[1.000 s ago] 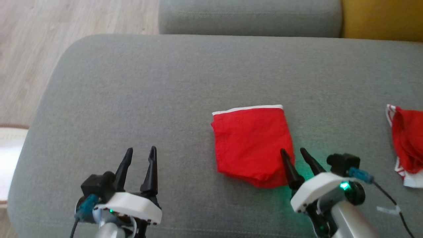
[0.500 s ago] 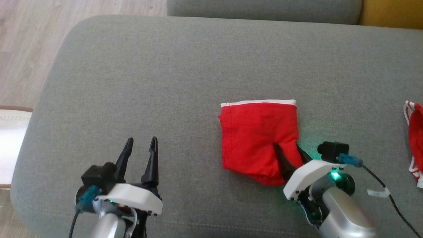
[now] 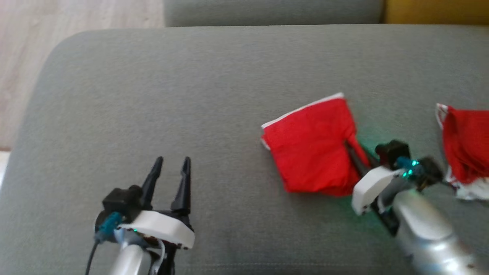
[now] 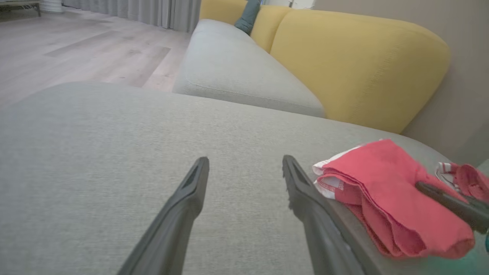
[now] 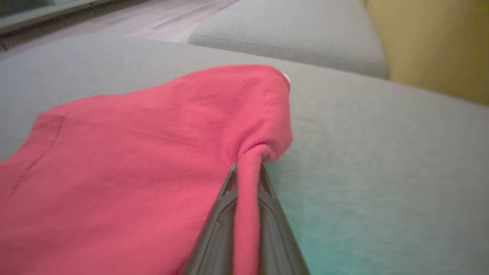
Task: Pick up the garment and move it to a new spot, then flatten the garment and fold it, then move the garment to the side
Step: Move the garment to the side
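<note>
The garment (image 3: 311, 151) is a folded red piece with a white-trimmed edge, lying on the grey sofa cushion (image 3: 172, 88) right of centre. My right gripper (image 3: 350, 148) is shut on a pinched fold at the garment's right edge. The right wrist view shows the red cloth (image 5: 133, 152) squeezed between the two fingers of that gripper (image 5: 247, 168). My left gripper (image 3: 170, 162) stands open over bare cushion at the lower left, apart from the garment. In the left wrist view, the left gripper (image 4: 244, 162) is open with the garment (image 4: 382, 179) to its right.
A second red cloth with white trim (image 3: 466, 149) lies at the cushion's right edge, close to my right wrist. Another grey cushion (image 4: 237, 72) and a yellow backrest (image 4: 355, 57) lie beyond. Wooden floor (image 3: 23, 46) runs along the left.
My right gripper has shut on the garment's right edge and the garment has turned and slid to the right. The head camera has also shifted. The left gripper stays open.
</note>
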Robot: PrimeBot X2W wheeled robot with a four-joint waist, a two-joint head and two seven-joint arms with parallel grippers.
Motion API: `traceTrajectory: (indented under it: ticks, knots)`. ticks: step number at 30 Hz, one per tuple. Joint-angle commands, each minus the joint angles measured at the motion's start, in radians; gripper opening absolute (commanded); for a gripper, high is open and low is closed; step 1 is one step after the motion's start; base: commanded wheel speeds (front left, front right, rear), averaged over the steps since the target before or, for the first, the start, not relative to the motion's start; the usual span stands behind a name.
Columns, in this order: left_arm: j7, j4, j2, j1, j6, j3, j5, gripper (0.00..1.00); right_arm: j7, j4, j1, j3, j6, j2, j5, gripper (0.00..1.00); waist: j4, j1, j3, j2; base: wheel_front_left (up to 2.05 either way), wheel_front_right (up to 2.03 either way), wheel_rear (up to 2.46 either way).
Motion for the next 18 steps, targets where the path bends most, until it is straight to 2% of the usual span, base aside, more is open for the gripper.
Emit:
traceTrajectory:
  ticks: [1, 3, 4, 7, 14, 18]
  knots:
    - [-0.012, -0.034, 0.001, -0.051, -0.003, 0.020, 0.004, 1.00, -0.015, -0.036, -0.037, 0.022, -0.001, -0.017, -0.022, 0.00, -0.032, 0.0000, -0.005, 0.0000, 0.00, 0.00, 0.00]
    - [-0.012, -0.041, 0.001, -0.058, -0.003, 0.002, 0.001, 1.00, -0.013, -0.067, -0.054, 0.049, -0.001, -0.062, -0.070, 0.00, -0.066, 0.0000, -0.003, 0.0000, 0.00, 0.00, 0.00]
    - [-0.012, -0.049, 0.001, -0.067, -0.002, -0.019, -0.003, 1.00, -0.003, -0.111, -0.073, 0.084, -0.001, -0.111, -0.104, 0.00, -0.103, 0.0000, 0.001, 0.0000, 0.00, 0.00, 0.00]
    - [-0.012, -0.057, 0.001, -0.085, -0.002, -0.053, -0.005, 1.00, 0.037, -0.190, -0.104, 0.141, -0.001, -0.194, -0.118, 0.00, -0.163, 0.0000, 0.014, 0.0000, 0.00, 0.00, 0.00]
    - [-0.012, -0.055, 0.001, -0.158, -0.007, -0.120, -0.003, 1.00, 0.151, -0.355, -0.190, 0.278, -0.001, -0.435, -0.039, 0.00, -0.278, 0.0000, 0.068, 0.0000, 0.00, 0.00, 0.00]
    - [-0.012, -0.053, 0.001, -0.202, -0.004, -0.141, -0.006, 1.00, 0.215, -0.385, -0.228, 0.283, -0.001, -0.541, 0.030, 0.00, -0.317, 0.0000, 0.111, 0.0000, 0.00, 0.00, 0.00]
